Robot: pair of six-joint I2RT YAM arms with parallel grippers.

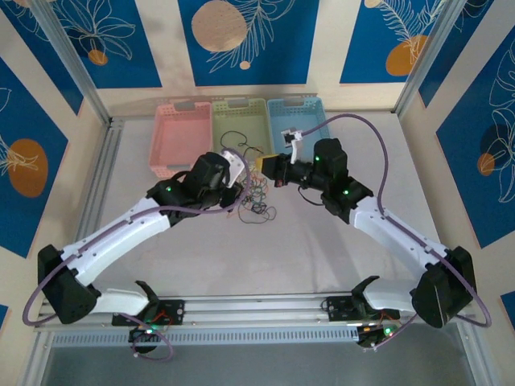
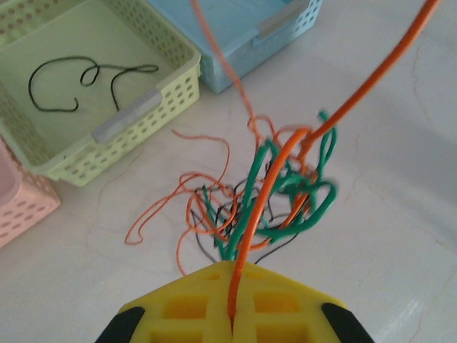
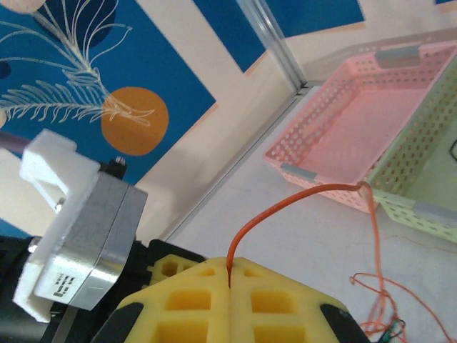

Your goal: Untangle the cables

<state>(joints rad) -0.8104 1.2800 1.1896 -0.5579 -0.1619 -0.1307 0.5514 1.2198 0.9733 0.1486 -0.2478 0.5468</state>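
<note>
- Left wrist: left gripper clamps orange wire leading into green-orange tangle
- Right wrist: right gripper likewise clamps orange wire
- Risk: pulling apart could cinch tangle tighter

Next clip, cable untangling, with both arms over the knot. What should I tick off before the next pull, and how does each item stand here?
1. Left gripper shut on the orange cable: ok.
2. Right gripper shut on an orange strand: ok.
3. Both grippers hold the same cable: cannot tell.
4. Held cable free of the knot: not ok. It passes into the green and orange loops.
5. Green basket has room for a freed cable: ok. One black cable lies in it.
</note>
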